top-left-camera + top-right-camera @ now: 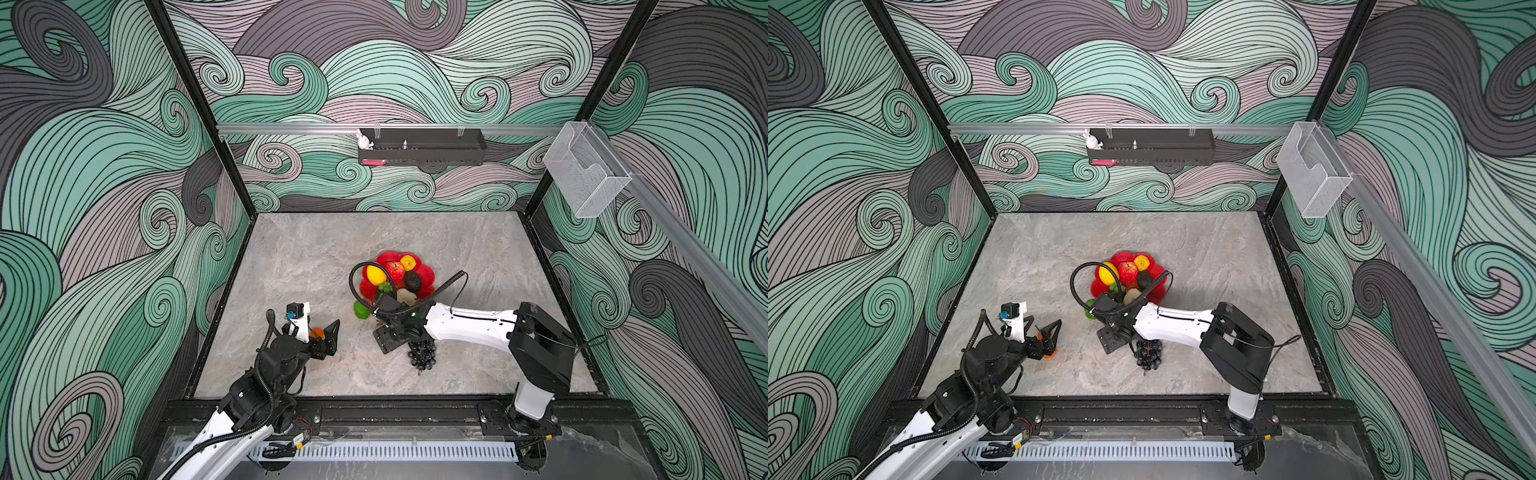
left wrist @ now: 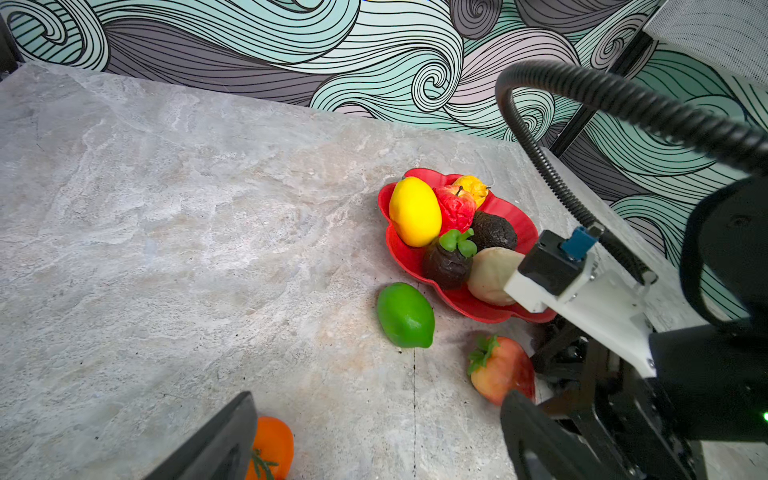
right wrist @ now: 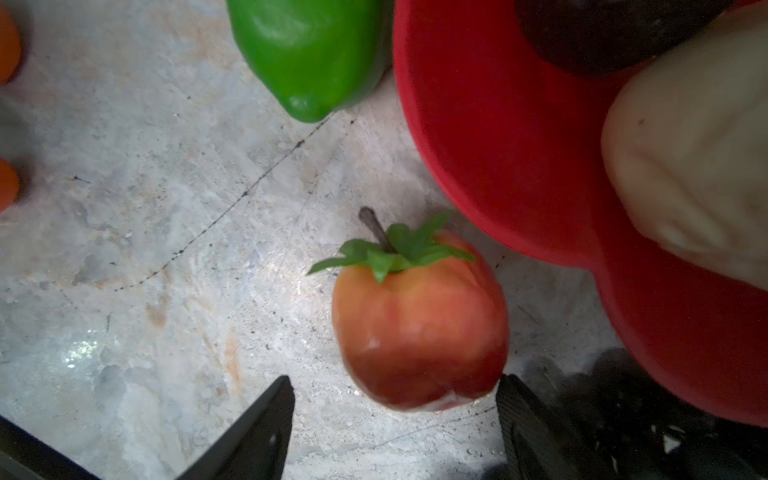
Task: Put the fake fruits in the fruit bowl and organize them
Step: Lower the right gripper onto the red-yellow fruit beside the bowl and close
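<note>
The red fruit bowl (image 1: 428, 272) (image 2: 395, 249) holds a yellow lemon (image 2: 415, 212), a red apple (image 2: 455, 205), a yellow pear (image 2: 471, 187), a dark avocado (image 2: 494, 230), a dark leafy fruit (image 2: 446, 266) and a cream lump (image 2: 490, 274). On the table lie a green lime (image 1: 361, 310) (image 3: 309, 50), a red-orange leafy fruit, a grape bunch (image 1: 422, 355) and an orange (image 2: 270, 446). My right gripper (image 3: 394, 386) is open, its fingers either side of the red-orange fruit's bottom end. My left gripper (image 2: 378, 401) is open, with the orange beside one finger.
The right arm's wrist (image 1: 395, 320) and its black cable loop (image 1: 357, 274) hang over the bowl's near side. On the back wall are a black tray (image 1: 422, 151) and a white rabbit figure (image 1: 364, 140). A clear holder (image 1: 586, 170) sits on the right wall.
</note>
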{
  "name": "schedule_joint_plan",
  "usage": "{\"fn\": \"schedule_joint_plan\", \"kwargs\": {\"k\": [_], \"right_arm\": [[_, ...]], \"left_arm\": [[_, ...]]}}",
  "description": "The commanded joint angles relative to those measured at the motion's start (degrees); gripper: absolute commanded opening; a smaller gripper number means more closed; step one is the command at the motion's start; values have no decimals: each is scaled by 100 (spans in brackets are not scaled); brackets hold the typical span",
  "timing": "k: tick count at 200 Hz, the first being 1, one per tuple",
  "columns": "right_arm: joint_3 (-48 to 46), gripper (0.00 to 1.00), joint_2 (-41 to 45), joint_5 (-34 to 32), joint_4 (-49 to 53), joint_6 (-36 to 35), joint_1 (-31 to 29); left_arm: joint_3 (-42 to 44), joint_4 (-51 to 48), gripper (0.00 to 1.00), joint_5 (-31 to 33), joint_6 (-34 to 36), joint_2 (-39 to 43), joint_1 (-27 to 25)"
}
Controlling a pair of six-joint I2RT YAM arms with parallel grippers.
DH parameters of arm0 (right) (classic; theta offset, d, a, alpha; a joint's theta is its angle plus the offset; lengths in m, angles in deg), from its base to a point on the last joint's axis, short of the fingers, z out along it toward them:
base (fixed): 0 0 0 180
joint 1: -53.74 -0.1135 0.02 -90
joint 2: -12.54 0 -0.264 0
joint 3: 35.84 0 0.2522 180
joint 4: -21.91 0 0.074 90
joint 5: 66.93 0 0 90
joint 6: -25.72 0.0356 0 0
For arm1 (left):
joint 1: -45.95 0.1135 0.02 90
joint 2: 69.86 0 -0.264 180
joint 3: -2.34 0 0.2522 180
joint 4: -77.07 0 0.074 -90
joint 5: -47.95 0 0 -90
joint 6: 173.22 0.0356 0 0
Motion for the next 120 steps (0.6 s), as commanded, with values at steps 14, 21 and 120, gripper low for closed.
{"fn": "schedule_joint_plan", "kwargs": {"k": [14, 21, 120], "right_arm": [[96, 79, 225, -369, 210, -120, 16], [108, 80, 196, -417, 223, -153, 22], [875, 82, -575, -444, 548, -468, 164]], "left_arm": [[28, 139, 93, 106, 61, -16, 29], [36, 141, 93, 108, 63, -15, 29], [28, 154, 94, 87, 76, -59, 29]]}}
